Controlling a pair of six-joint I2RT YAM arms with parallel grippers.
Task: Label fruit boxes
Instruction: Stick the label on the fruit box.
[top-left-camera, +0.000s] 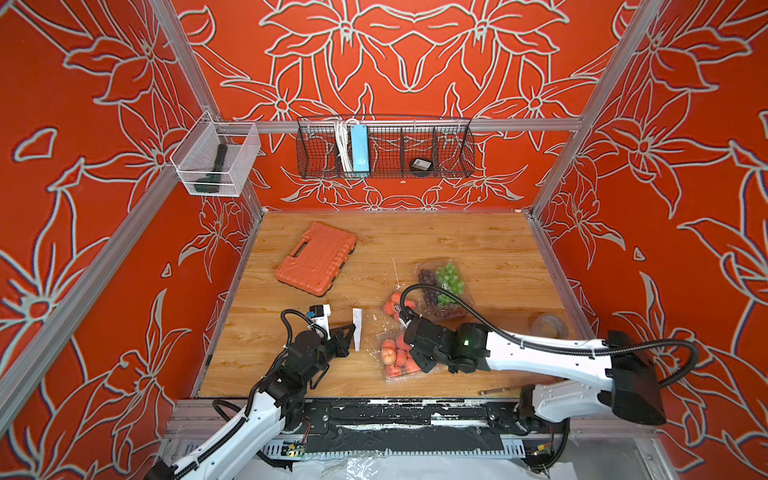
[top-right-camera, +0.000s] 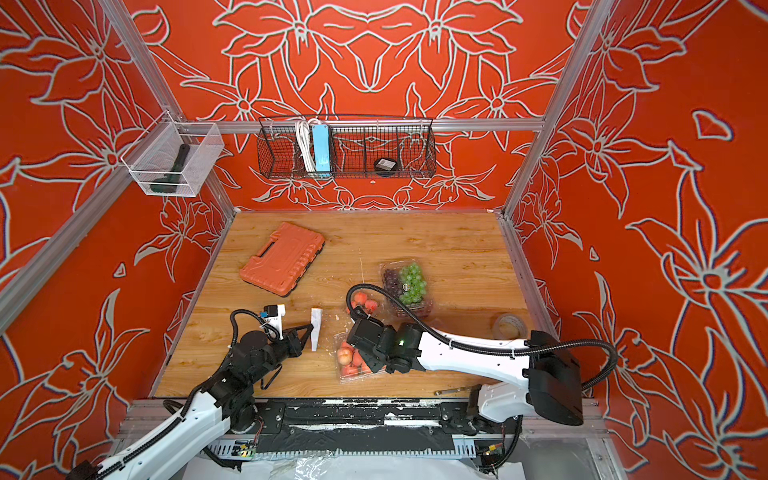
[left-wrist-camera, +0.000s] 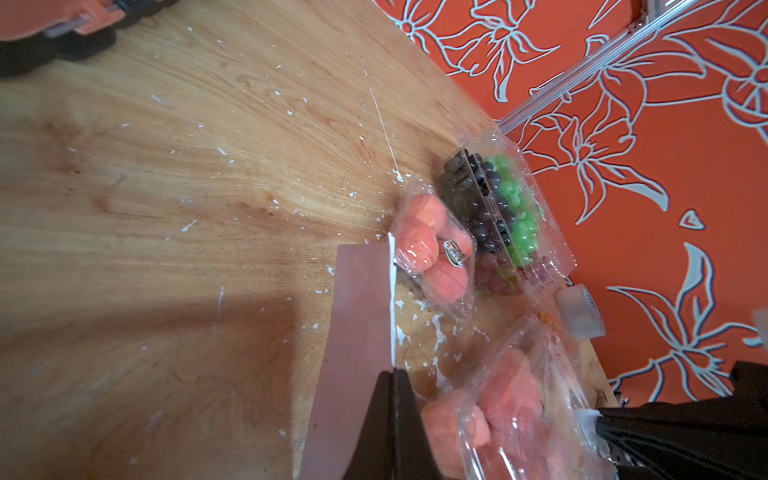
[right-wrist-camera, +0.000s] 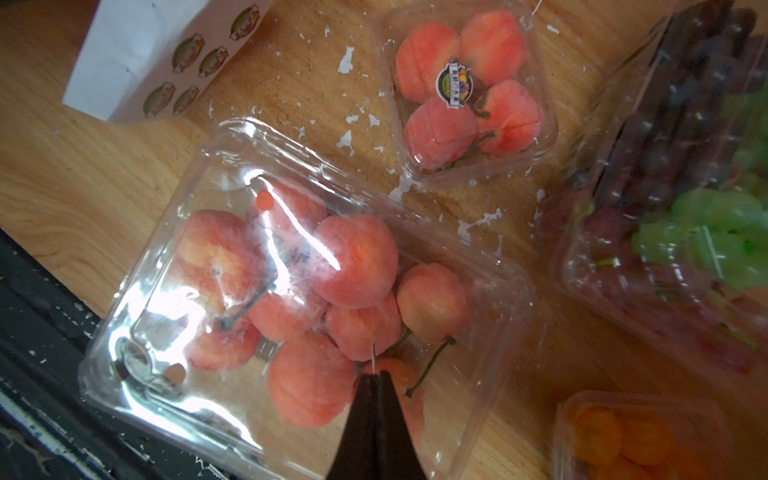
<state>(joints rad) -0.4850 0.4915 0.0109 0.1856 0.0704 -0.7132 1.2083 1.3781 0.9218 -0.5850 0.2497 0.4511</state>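
Left gripper (left-wrist-camera: 392, 372): jaws together, clamped on the edge of the white sticker sheet (left-wrist-camera: 353, 324). Right gripper (right-wrist-camera: 375, 376): tips together above the many-peach box (right-wrist-camera: 299, 291), a thin pale sliver (right-wrist-camera: 374, 355) pinched between them. That box sits near the front edge of the table (top-left-camera: 457, 241). Few-peach box (right-wrist-camera: 465, 91) lies just behind it, with a round label (right-wrist-camera: 455, 85) on its lid. Grape box (right-wrist-camera: 685, 208) is beside both. Box of small oranges (right-wrist-camera: 623, 436) is close by.

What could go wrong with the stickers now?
The right gripper pinches a thin white sliver, maybe a sticker; it might cling to the gripper instead of the big peach box. That clear box could also slide when pressed. The left gripper holds the sticker sheet by one edge, so it may slip.
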